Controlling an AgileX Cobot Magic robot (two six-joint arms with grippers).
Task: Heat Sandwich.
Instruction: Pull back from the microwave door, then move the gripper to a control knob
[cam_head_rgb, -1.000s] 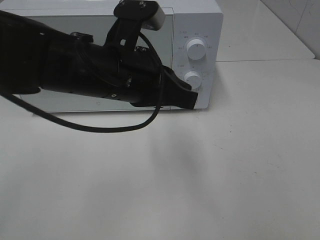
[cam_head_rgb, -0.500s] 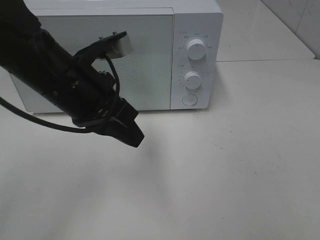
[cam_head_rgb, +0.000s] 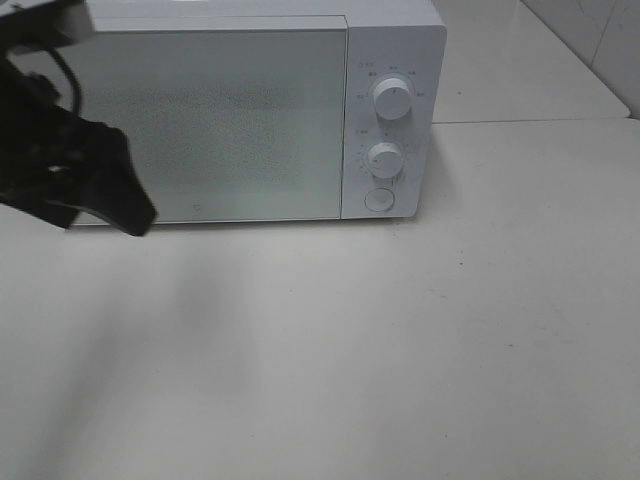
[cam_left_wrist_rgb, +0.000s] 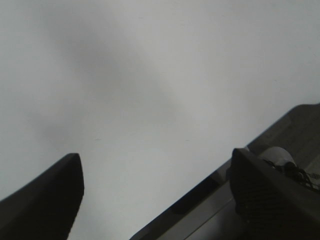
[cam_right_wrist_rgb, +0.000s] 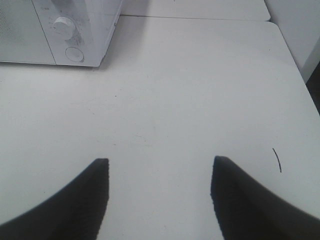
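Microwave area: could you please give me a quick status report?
Left end effector open, empty. Right end effector open, empty, above table. Sandwich not in view. Microwave door shut.

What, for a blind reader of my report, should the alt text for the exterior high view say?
A white microwave, door shut, stands at the back of a white table, with an upper knob, lower knob and round button on its right panel. The black left gripper hangs at the view's left edge before the door.
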